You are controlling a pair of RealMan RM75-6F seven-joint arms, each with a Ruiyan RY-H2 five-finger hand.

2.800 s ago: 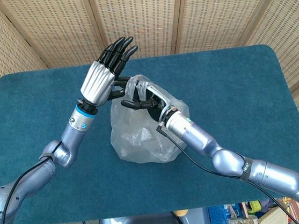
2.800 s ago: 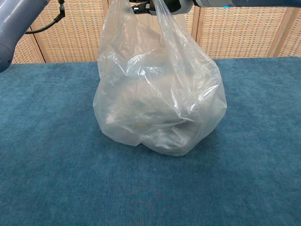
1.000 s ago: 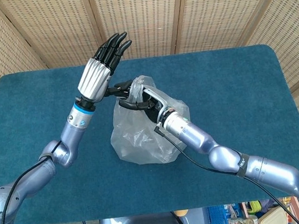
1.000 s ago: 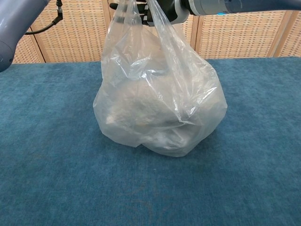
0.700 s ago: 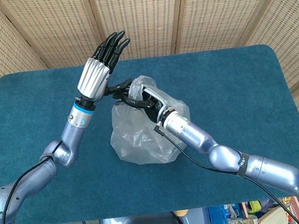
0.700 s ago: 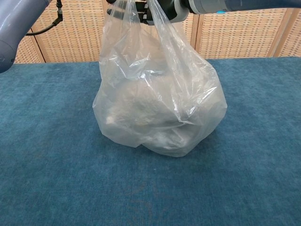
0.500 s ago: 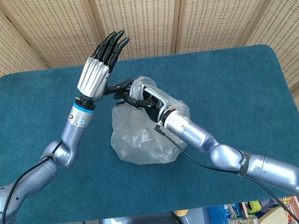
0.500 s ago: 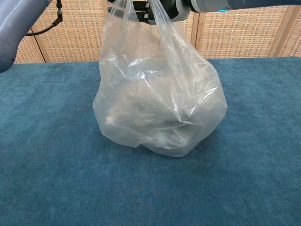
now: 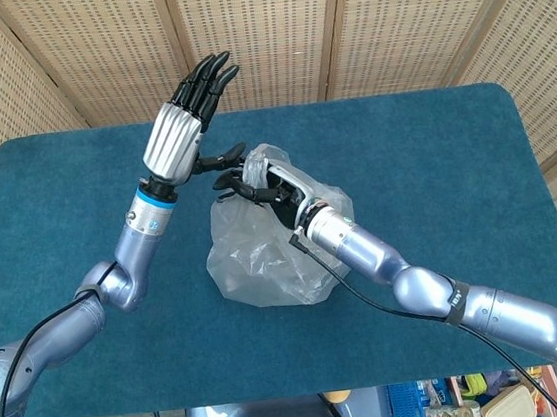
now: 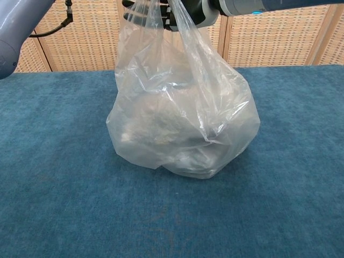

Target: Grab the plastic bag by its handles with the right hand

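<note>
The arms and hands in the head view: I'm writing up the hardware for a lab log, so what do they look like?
Both arms are glossy silver-blue metal with rounded joints. The left hand has a ribbed silver back, black fingers, and a bright blue ring at its wrist. The right hand has black fingers and a silver wrist cuff. A thin black cable runs along each arm.

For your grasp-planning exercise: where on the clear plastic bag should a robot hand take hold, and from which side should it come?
Grip the handles, gathered upright above the plastic bag. Come nearly level from the right, as the right robot hand does. The bulging body is slack and probably gives no firm hold.
</note>
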